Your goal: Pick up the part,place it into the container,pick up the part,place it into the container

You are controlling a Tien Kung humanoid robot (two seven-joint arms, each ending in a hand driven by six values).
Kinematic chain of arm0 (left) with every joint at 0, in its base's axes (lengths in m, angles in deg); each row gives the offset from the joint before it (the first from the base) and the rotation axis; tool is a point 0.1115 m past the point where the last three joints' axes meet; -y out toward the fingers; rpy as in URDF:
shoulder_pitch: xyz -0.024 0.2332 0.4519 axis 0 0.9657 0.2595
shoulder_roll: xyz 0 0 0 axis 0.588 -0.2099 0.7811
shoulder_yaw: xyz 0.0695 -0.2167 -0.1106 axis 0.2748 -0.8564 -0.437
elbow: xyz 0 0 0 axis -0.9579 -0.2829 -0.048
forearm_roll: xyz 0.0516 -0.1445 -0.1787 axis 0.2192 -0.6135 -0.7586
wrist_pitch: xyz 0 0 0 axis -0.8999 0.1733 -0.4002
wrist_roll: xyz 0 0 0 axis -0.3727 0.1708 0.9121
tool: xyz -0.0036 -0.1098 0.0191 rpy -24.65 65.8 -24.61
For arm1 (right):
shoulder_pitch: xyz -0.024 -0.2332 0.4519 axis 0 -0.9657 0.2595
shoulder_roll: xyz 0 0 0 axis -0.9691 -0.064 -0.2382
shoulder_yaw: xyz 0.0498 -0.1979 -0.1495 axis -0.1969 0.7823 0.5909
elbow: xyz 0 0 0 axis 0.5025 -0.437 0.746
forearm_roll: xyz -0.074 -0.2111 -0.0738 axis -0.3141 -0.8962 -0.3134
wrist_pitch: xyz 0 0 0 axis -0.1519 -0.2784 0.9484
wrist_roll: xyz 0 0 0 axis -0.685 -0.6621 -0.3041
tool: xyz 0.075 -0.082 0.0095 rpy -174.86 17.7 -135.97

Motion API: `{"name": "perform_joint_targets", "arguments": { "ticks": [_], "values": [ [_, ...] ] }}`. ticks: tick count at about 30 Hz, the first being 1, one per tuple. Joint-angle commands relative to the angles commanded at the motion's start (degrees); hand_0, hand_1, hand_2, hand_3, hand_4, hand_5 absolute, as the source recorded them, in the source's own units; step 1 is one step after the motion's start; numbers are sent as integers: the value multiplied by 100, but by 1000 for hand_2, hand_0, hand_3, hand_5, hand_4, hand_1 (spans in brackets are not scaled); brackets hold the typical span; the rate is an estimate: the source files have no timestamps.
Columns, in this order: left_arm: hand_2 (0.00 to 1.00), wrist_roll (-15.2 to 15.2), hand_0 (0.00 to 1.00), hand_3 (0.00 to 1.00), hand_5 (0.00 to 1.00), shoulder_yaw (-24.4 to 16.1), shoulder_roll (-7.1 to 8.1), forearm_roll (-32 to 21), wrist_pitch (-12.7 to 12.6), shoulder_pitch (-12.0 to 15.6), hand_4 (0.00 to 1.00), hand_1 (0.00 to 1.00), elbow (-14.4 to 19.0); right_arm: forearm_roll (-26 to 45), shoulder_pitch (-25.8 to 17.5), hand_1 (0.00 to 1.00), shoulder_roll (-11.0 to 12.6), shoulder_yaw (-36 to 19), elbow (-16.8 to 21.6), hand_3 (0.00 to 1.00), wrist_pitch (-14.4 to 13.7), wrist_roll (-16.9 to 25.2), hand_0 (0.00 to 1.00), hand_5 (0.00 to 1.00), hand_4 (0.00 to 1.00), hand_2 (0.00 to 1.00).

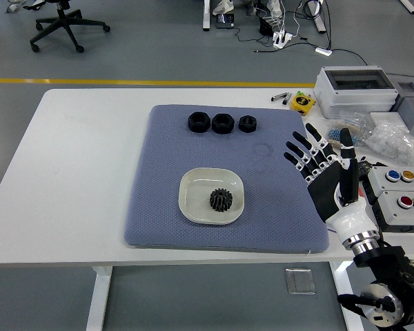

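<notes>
1. Right hand (324, 176) raised over the table's right side, just off the mat's (165, 207) right edge, fingers spread, holding nothing.
2. Cream dish (193, 189) on the mat's near middle, one black gear (221, 200) lying inside, right of the dish's centre.
3. Three black parts in a row along the mat's far edge: left nut (199, 122), middle nut (222, 123), smaller nut (248, 123) on the right, close together, well apart from the dish.
4. Hand well apart from all three nuts and from the dish.
5. Grey box (353, 89) at the table's (76, 172) far right; button panel (403, 189) right of the hand.
</notes>
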Motion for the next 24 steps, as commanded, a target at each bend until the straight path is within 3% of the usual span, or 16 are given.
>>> {"name": "perform_joint_targets", "arguments": {
  "ticks": [4, 8, 11, 14, 24],
  "values": [
    [905, 125, 884, 678, 733, 143, 0, -205, -81, -6, 607, 869, 0, -279, -182, 833, -111, -385, -166, 926, 28, -107, 901, 998, 998, 872],
    [882, 195, 882, 651, 755, 384, 0, -418, -201, -30, 620, 846, 0, -1056, -146, 833, -242, -793, -368, 926, -364, -652, 901, 998, 998, 872],
    [882, 228, 882, 651, 755, 514, 0, -518, -275, -52, 620, 846, 0, -1449, -123, 822, -284, -955, -511, 894, -271, -857, 905, 998, 998, 862],
    [868, 254, 881, 641, 759, 605, 0, -595, -318, -65, 615, 837, 0, -1446, -122, 822, -324, -1024, -601, 894, -114, -971, 905, 998, 998, 862],
    [864, 319, 881, 643, 758, 891, 0, -896, -353, -85, 613, 836, 0, -1585, -131, 830, -406, -1139, -642, 925, -246, -965, 921, 998, 998, 868]
  ]
}}
